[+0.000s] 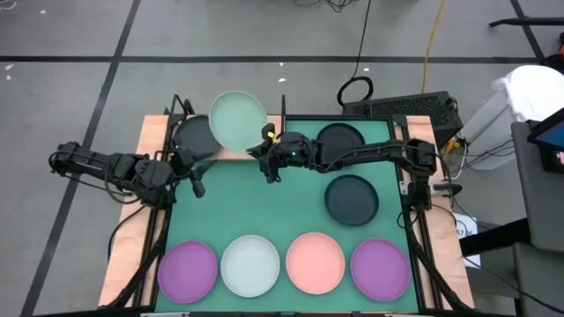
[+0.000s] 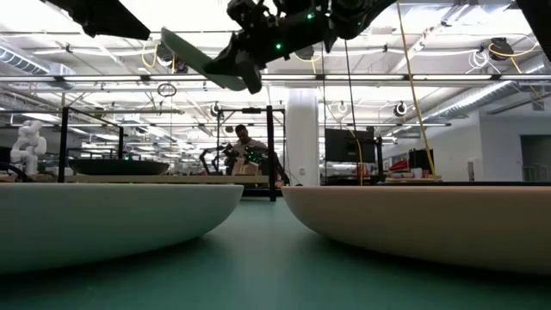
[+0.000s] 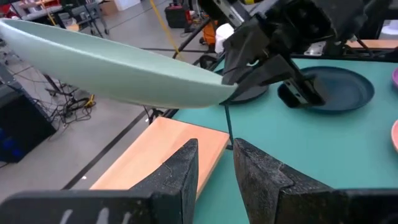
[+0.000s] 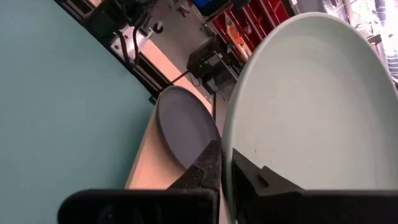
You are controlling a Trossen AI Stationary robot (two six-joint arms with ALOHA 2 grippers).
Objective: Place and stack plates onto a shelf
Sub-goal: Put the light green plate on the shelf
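High view: my right gripper (image 1: 267,141) sits upper centre, clamped on the rim of the pale green plate (image 1: 238,120), which hangs over the shelf (image 1: 231,155) at upper left. A dark plate (image 1: 196,136) already lies on the shelf, partly under the green one. My left gripper (image 1: 196,183) waits just below the shelf, half open, empty. Risk: edge-only pinch, plate could pivot or slip.

Low view: plate (image 2: 200,58) is tilted at top left, well above the board. Let go from here and it lands edge-first and skids.

Left wrist view: rim (image 3: 112,62) is close above my left fingers (image 3: 180,171); lowering could clip them.

Right wrist view: dark plate (image 4: 186,124) lies off-centre from the green one (image 4: 311,106); stack may sit crooked or hit a post.
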